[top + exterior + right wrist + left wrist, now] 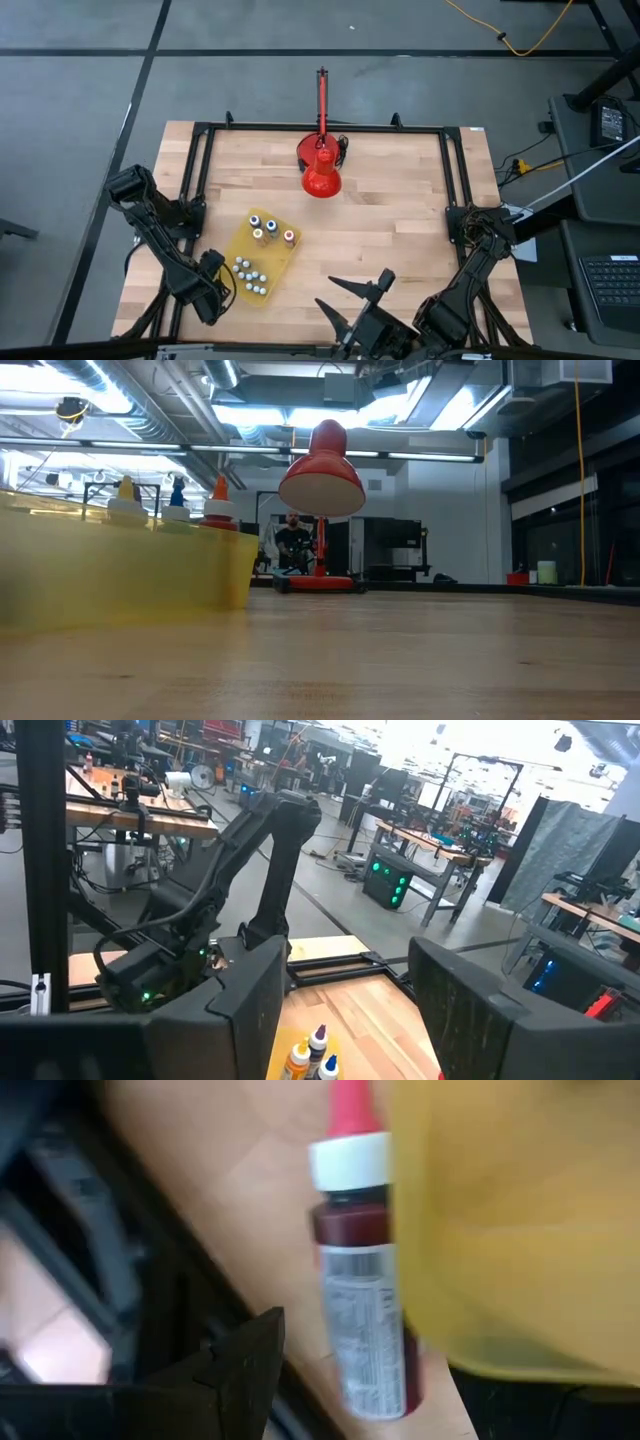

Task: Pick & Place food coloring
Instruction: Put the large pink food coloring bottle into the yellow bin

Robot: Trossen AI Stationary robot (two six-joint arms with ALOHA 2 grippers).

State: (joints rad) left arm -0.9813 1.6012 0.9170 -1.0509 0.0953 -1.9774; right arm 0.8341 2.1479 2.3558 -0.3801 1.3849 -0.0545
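A yellow tray (pixel 262 255) lies at the table's near left. It holds upright food coloring bottles (pixel 270 228) and several pale caps (pixel 250 272). A red food coloring bottle (pixel 362 1310) with a white collar lies on the wood at the tray's edge (pixel 500 1230). My left gripper (pixel 214 290) is low over it, pointing down and open. One finger (pixel 245 1370) stands beside the bottle with a gap; the other finger is hidden. My right gripper (pixel 350 1020) hangs open and raised over the near edge (pixel 350 298), with nothing between its fingers.
A red cone-shaped lamp with an upright red rod (pixel 321 165) stands at the far middle of the table. A black frame (pixel 200 170) runs around the tabletop. Bare wood lies right of the tray (pixel 400 230).
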